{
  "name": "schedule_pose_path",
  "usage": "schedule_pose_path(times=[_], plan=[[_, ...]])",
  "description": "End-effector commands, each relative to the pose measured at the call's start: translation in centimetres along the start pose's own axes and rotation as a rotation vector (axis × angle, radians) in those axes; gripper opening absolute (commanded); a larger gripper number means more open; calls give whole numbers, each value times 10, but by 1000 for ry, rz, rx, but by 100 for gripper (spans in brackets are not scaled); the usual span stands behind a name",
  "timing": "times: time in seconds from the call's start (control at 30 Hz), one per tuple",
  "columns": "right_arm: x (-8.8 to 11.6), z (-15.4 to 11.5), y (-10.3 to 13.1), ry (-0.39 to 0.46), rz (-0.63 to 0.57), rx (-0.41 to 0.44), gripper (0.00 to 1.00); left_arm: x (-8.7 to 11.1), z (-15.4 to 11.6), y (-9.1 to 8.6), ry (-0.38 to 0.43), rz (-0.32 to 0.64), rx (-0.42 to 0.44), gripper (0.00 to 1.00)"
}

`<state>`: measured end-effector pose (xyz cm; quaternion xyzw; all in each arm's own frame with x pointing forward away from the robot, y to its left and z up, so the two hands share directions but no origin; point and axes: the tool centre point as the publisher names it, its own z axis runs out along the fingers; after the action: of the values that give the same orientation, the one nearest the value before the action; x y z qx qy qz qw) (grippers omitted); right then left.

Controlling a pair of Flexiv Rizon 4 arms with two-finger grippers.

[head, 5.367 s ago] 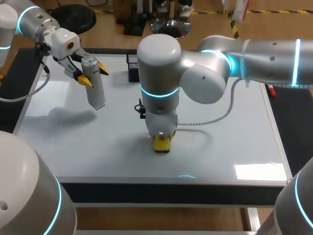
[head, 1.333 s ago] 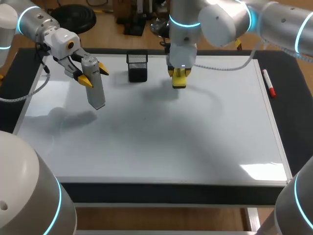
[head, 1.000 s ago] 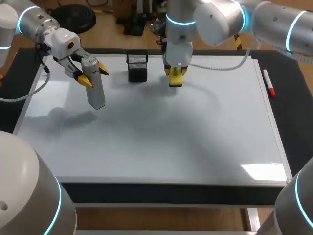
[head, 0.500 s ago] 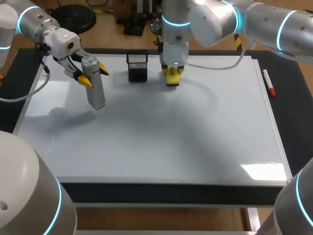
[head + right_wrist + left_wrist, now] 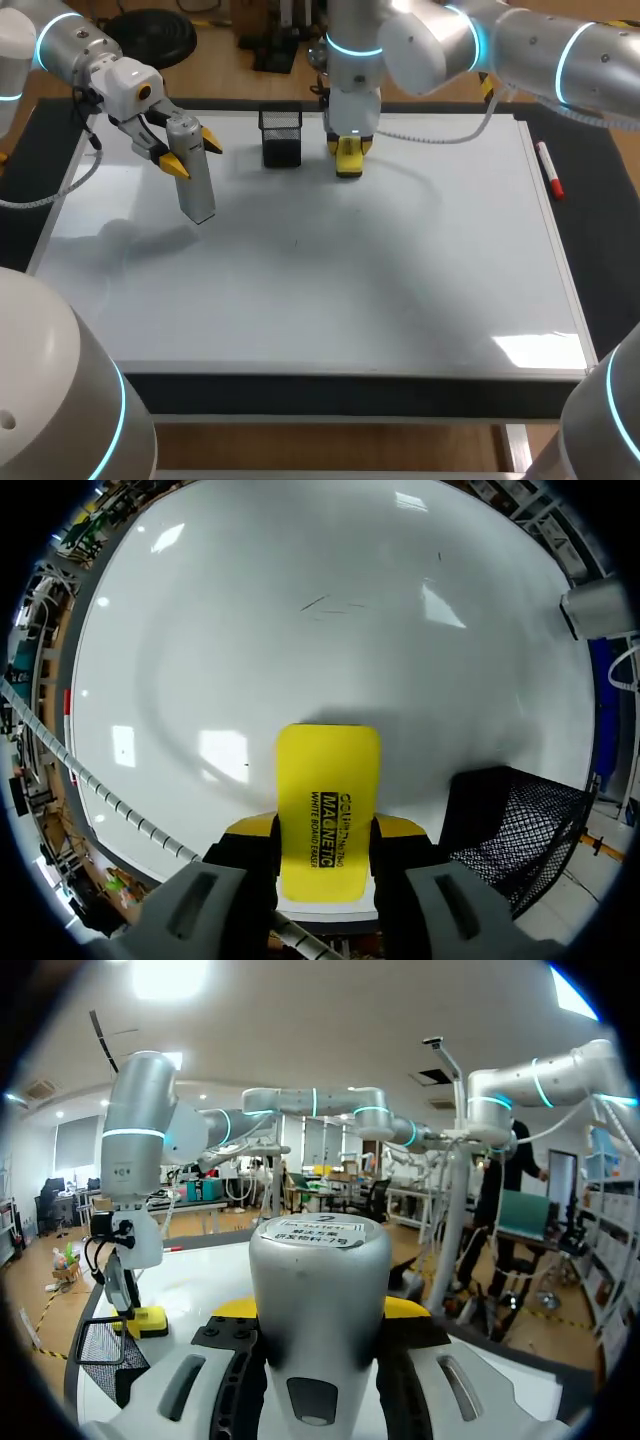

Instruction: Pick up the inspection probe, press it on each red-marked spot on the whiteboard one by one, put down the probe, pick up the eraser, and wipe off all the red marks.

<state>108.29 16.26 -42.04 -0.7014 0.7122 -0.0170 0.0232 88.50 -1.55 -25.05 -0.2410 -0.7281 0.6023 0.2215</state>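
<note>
My right gripper (image 5: 347,152) is opening around the yellow eraser (image 5: 348,165), its long axis pointing down at the far edge of the whiteboard (image 5: 400,290). The black mesh basket (image 5: 281,137) sits just beside it, on my left-arm side. My left gripper (image 5: 192,153) grips the probe (image 5: 197,190) roughly upright above the board, well apart. I see no red marks.
</note>
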Motion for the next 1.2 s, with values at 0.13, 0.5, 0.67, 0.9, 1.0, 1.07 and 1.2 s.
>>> schedule_pose_path(times=[0.13,0.5,0.67,0.9,1.0,1.07,1.2], plan=[[6,-6,1,5,29,6,100,0,-1,-1,2,1,0,0],[23,-25,2,29,221,-18,100,0,-1,-1,2,1,0,0],[30,-39,-3,-2,364,-31,100,0,-1,-1,2,1,0,0],[38,-57,-11,-54,597,-34,100,0,-1,-1,2,1,0,0],[40,-67,-16,-49,690,-51,100,0,-1,-1,2,1,0,0],[42,-74,-20,-39,755,-67,100,0,-1,-1,2,1,0,0],[43,-90,-26,-58,850,-107,100,0,-1,-1,2,1,0,0]])
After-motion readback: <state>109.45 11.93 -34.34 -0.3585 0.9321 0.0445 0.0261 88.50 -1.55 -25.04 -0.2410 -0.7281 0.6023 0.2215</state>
